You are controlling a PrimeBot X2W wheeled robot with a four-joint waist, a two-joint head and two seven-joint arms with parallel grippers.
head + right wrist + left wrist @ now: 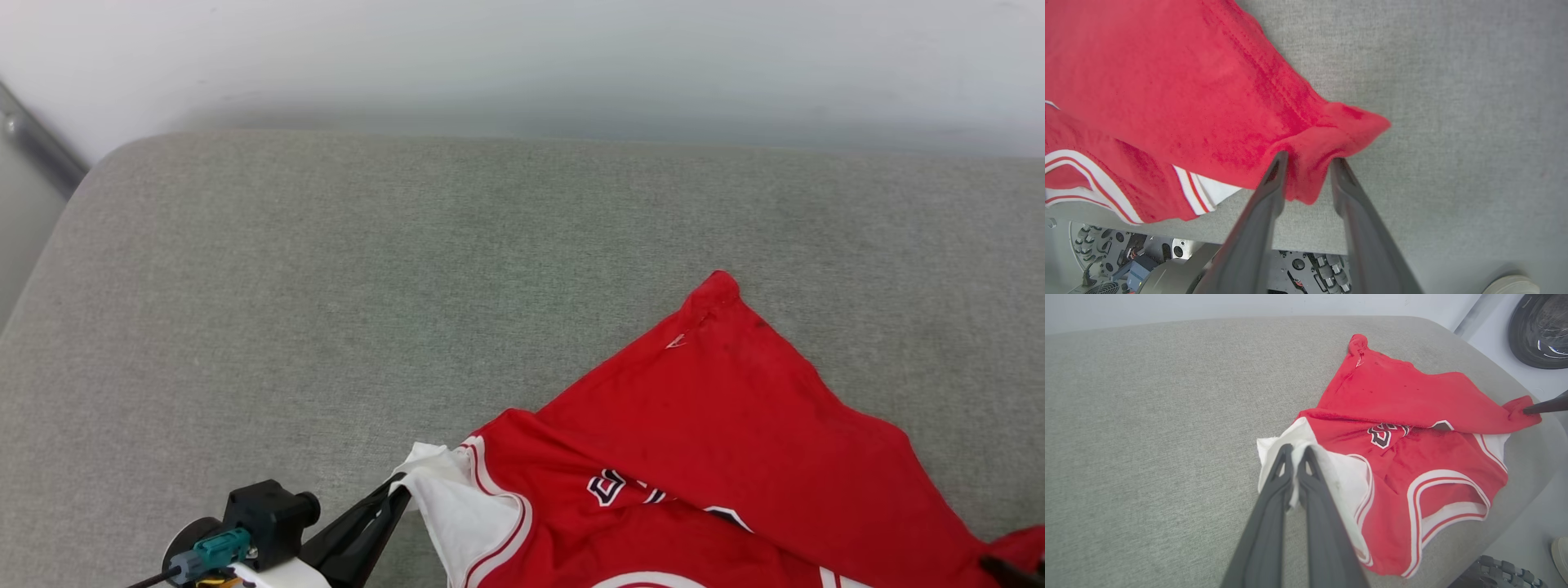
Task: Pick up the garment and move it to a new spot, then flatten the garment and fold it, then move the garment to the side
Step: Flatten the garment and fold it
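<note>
The garment is a red jersey shirt lying loosely folded on the grey padded surface, with a white sleeve toward the left and lettering partly covered by a flap. My left gripper is shut on the white sleeve, its tips pinching the cloth. In the right wrist view my right gripper stands open, jaws apart, with a bunched red corner of the garment lying loose between the fingers. That same finger reaches the garment's red corner in the left wrist view.
The pad's near edge runs just under the right gripper, with the robot's base below it. A pale wall backs the pad. A dark round machine stands off one end. A shoe is on the floor.
</note>
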